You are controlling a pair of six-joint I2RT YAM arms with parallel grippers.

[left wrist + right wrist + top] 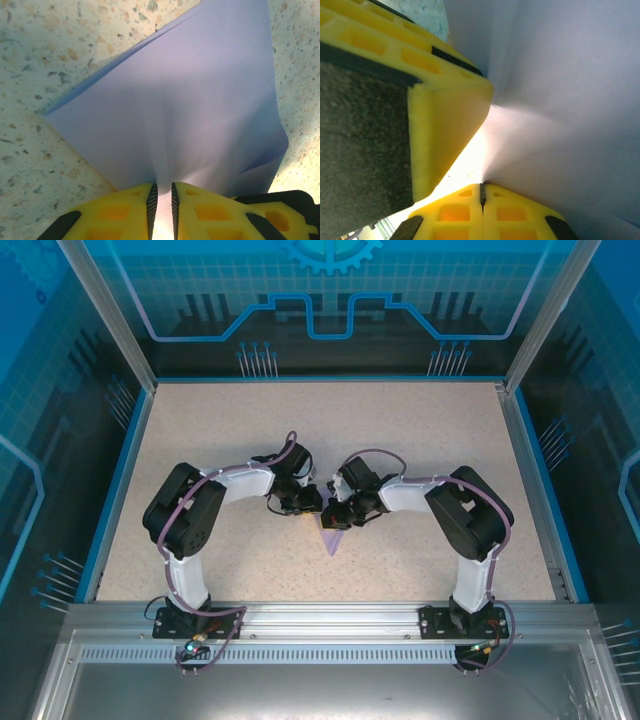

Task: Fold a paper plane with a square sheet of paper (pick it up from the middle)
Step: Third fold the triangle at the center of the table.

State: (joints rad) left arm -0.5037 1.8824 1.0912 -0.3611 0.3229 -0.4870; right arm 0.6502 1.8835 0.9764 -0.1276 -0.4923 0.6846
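Closest to us, the left gripper (162, 192) has its yellow fingers (125, 210) drawn narrow, with a gap left between the ribbed pads. Beyond the tips the lilac sheet fans out and away. It lies doubled, a second layer peeking along its left edge, and the speckled table (30, 60) lies beneath it.

The right gripper (482, 189) is pressed fully closed. The paper (570, 100) funnels down to its tips, so we judge it nipped there. Just ahead of it and to its left stands a yellow finger of the left gripper (450, 115), very close.

From above, the two grippers (305, 502) (340, 512) meet nose to nose, and the sheet (333, 537) hangs below them as a narrow point.

We judge this to be mid-fold: the sheet is lifted and partly doubled, but no dart with wings is formed yet. The next move calls for bringing the layers together evenly and pressing the crease flat against the table, without tearing the thin paper between the two grippers.
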